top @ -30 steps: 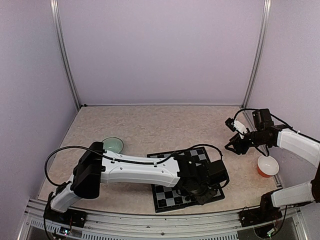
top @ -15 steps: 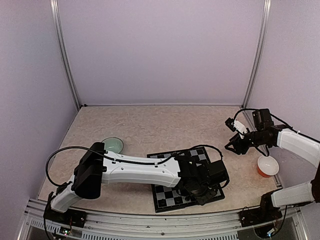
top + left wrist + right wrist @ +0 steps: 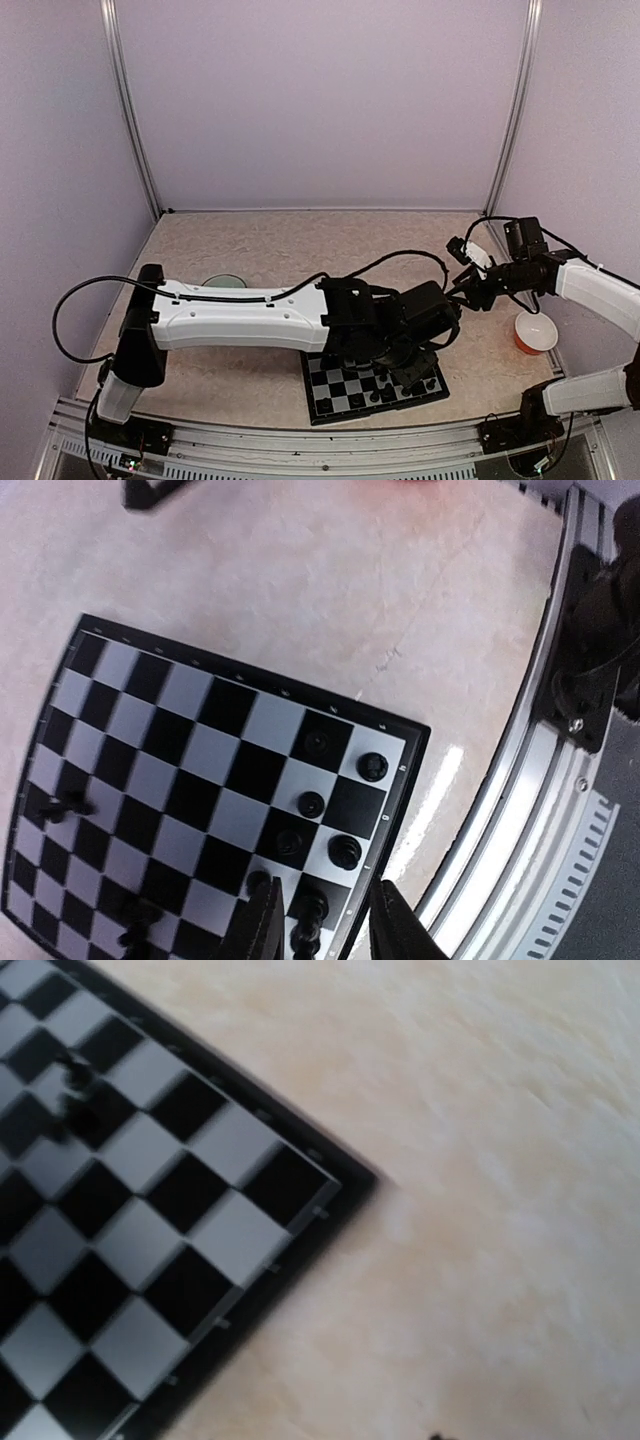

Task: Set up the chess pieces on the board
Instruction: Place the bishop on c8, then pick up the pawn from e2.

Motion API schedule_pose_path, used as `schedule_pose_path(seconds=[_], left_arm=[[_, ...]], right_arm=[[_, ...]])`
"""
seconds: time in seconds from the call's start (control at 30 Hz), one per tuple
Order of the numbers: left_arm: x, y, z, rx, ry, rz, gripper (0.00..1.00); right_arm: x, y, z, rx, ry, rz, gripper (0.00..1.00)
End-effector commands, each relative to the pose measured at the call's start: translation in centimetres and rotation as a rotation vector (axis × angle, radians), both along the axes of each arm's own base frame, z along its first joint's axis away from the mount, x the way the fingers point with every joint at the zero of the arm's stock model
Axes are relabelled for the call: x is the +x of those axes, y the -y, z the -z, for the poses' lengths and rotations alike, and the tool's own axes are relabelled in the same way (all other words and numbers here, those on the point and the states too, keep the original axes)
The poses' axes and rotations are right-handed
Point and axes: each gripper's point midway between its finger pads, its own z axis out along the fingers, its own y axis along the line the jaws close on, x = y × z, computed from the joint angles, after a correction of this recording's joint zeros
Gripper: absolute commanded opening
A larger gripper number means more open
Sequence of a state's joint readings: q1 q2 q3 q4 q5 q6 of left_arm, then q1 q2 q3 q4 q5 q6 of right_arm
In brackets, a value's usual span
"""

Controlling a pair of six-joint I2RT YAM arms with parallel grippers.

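Beige worktop [image 3: 400, 600] carries the board [image 3: 180, 730] under our left fingers [image 3: 262, 925], which have just parted and lifted. One chess piece [image 3: 312, 920] stands free between and beneath them, with other chess pieces [image 3: 345, 852] just beyond; we judge it placed. Our right fingers [image 3: 478, 252] hover spread, the board beside them

The board [image 3: 200, 750] has a smooth face with a slight sheen on its pale checks. The chess pieces [image 3: 345, 852] look like glossy plastic, perhaps. The counter [image 3: 330, 590] is matt and stone-marbled, and the rail [image 3: 520, 810] is brushed, ribbed metal.
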State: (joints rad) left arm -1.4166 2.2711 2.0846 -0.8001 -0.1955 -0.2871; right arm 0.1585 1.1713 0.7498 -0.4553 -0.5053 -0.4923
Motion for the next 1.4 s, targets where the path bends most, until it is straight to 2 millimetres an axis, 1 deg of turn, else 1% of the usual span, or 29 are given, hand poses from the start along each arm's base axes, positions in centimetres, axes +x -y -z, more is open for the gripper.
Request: schedule_pose_path(seconds=[0.0, 0.07, 0.1, 0.13, 0.17, 0.23, 0.27, 0.33, 0.37, 0.43, 0.47, 0.57, 0.67, 0.73, 0.83, 0.97, 1.07, 1.2, 1.3, 1.37], left_arm=[[4.2, -3.0, -9.0, -0.133, 0.182, -0.123, 0.32], [6.8, -5.6, -9.4, -0.110, 0.230, -0.200, 0.35], [8.2, -7.0, -9.3, -0.100, 0.250, -0.237, 0.36], [9.5, -8.4, -10.2, -0.116, 0.267, -0.273, 0.38], [10.9, -9.4, -10.3, -0.124, 0.270, -0.301, 0.39], [13.4, -11.2, -11.6, -0.195, 0.264, -0.351, 0.39], [14.4, -11.9, -11.6, -0.211, 0.263, -0.370, 0.39], [16.7, -13.4, -12.3, -0.246, 0.280, -0.412, 0.40], [17.9, -14.3, -12.9, -0.263, 0.300, -0.438, 0.40], [20.6, -16.2, -13.7, -0.293, 0.340, -0.501, 0.41], [21.5, -16.9, -14.1, -0.317, 0.355, -0.523, 0.42], [23.9, -18.7, -13.8, -0.390, 0.352, -0.564, 0.44], [24.9, -20.4, -12.3, -0.422, 0.343, -0.585, 0.44], [24.9, -21.2, -11.6, -0.438, 0.320, -0.594, 0.45], [24.3, -21.2, -12.1, -0.441, 0.303, -0.567, 0.47], [24.5, -22.1, -13.4, -0.438, 0.353, -0.582, 0.50], [24.5, -22.4, -14.0, -0.441, 0.363, -0.581, 0.51], [24.3, -22.5, -14.3, -0.442, 0.364, -0.573, 0.51], [24.4, -22.7, -14.5, -0.438, 0.374, -0.576, 0.51], [24.3, -22.8, -14.7, -0.437, 0.380, -0.577, 0.51]], right_arm=[[-1.3, -2.9, -2.3, -0.029, 0.120, -0.157, 0.43], [-1.1, -3.9, -2.4, -0.068, 0.143, -0.187, 0.41], [-0.8, -4.5, -2.9, -0.067, 0.152, -0.204, 0.40], [-0.7, -5.2, -3.1, -0.061, 0.151, -0.225, 0.38], [-0.5, -5.8, -3.2, -0.056, 0.150, -0.245, 0.38], [-0.2, -7.4, -3.2, -0.057, 0.154, -0.290, 0.37], [0.0, -8.2, -3.1, -0.065, 0.159, -0.311, 0.36], [0.3, -10.2, -2.3, -0.090, 0.153, -0.361, 0.36], [0.5, -11.1, -1.9, -0.104, 0.150, -0.381, 0.36], [0.7, -12.9, -0.8, -0.124, 0.124, -0.421, 0.37], [0.7, -13.8, -0.1, -0.132, 0.102, -0.444, 0.37], [1.3, -16.1, 1.8, -0.156, 0.051, -0.483, 0.37], [1.8, -17.8, 3.4, -0.180, 0.007, -0.505, 0.37], [1.8, -18.6, 4.3, -0.201, -0.022, -0.529, 0.38], [1.6, -19.8, 5.1, -0.224, -0.037, -0.562, 0.39], [1.5, -21.0, 6.5, -0.264, -0.067, -0.577, 0.40], [1.7, -21.3, 7.7, -0.299, -0.085, -0.571, 0.39], [1.8, -21.1, 8.8, -0.325, -0.113, -0.558, 0.35], [1.7, -21.1, 9.2, -0.327, -0.126, -0.558, 0.29], [1.6, -21.1, 9.3, -0.327, -0.130, -0.560, 0.23]])
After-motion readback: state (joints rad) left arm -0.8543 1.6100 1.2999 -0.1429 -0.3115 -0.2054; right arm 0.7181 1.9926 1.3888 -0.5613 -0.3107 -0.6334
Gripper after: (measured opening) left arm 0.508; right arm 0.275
